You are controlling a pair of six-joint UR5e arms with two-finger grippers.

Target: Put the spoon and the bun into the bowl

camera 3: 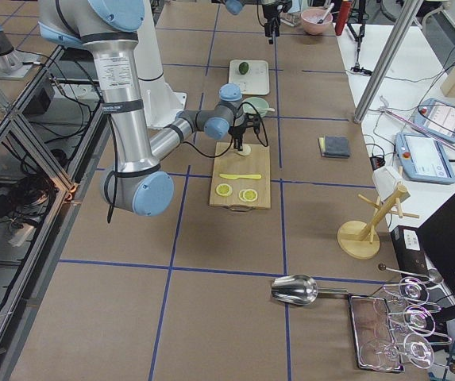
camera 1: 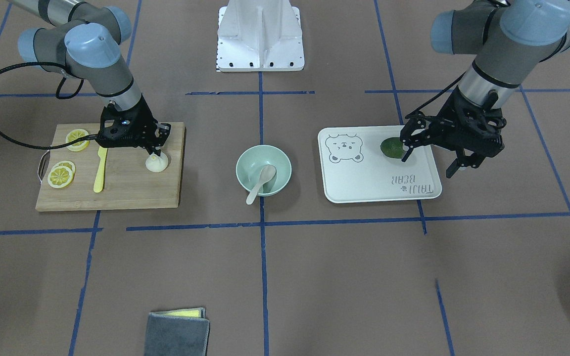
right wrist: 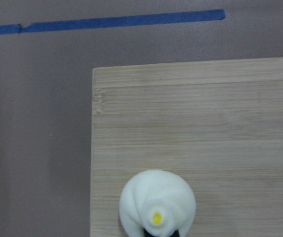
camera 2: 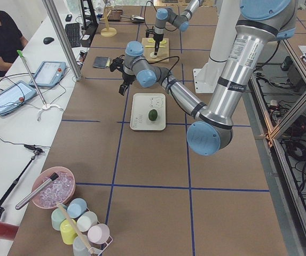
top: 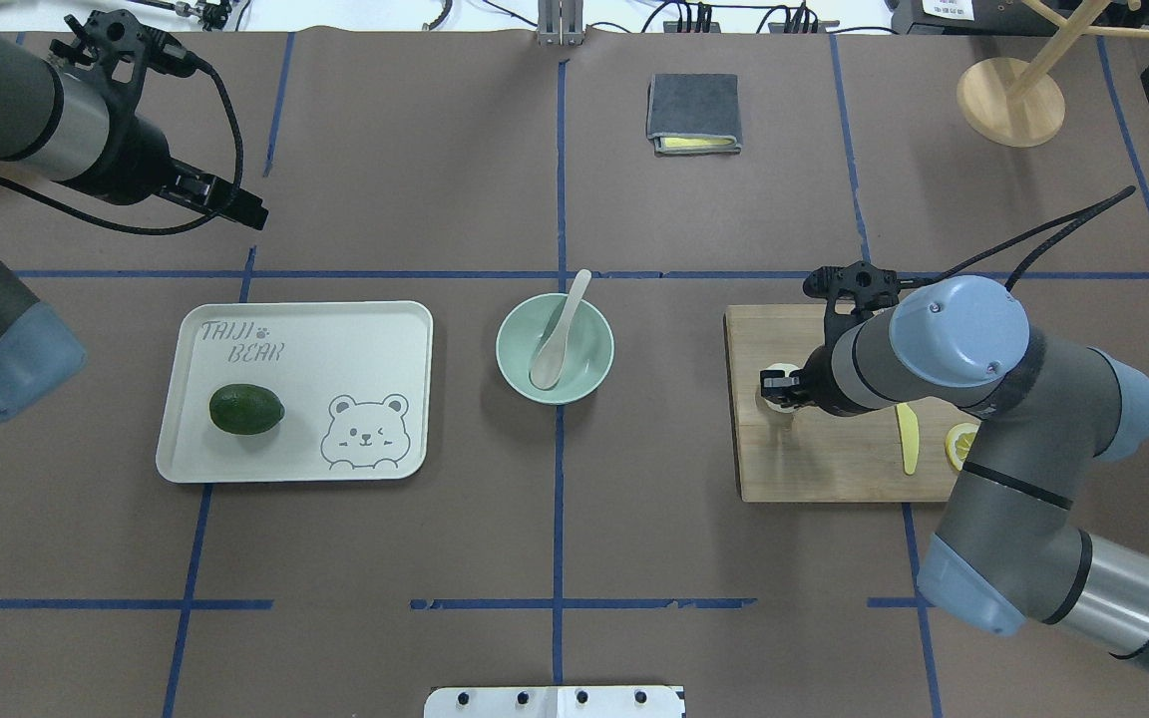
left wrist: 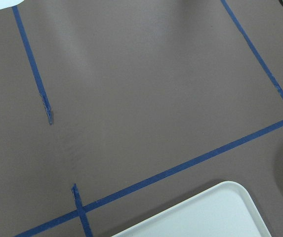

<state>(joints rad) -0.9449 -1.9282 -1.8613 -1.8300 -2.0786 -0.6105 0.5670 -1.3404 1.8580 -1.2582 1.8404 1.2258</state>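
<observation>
The white pleated bun (camera 1: 157,162) sits on the wooden cutting board (camera 1: 131,190). My right gripper (camera 1: 155,152) is down on it, fingers close together and pinched on its top. In the right wrist view the bun (right wrist: 157,205) fills the bottom centre, with a dark fingertip at its lower edge. In the overhead view my right gripper (top: 779,387) partly hides the bun (top: 782,371). The pale spoon (camera 1: 261,183) lies in the mint-green bowl (camera 1: 245,160), handle over the rim. My left gripper (camera 1: 427,164) is open and empty, above the tray's edge beside the avocado.
A dark green avocado (camera 1: 392,147) lies on the white bear tray (camera 1: 364,188). A yellow plastic knife (camera 1: 100,170) and lemon slices (camera 1: 61,175) lie on the board. A folded grey cloth (camera 1: 176,333) lies at the operators' side. A wooden stand (top: 1011,100) is far right.
</observation>
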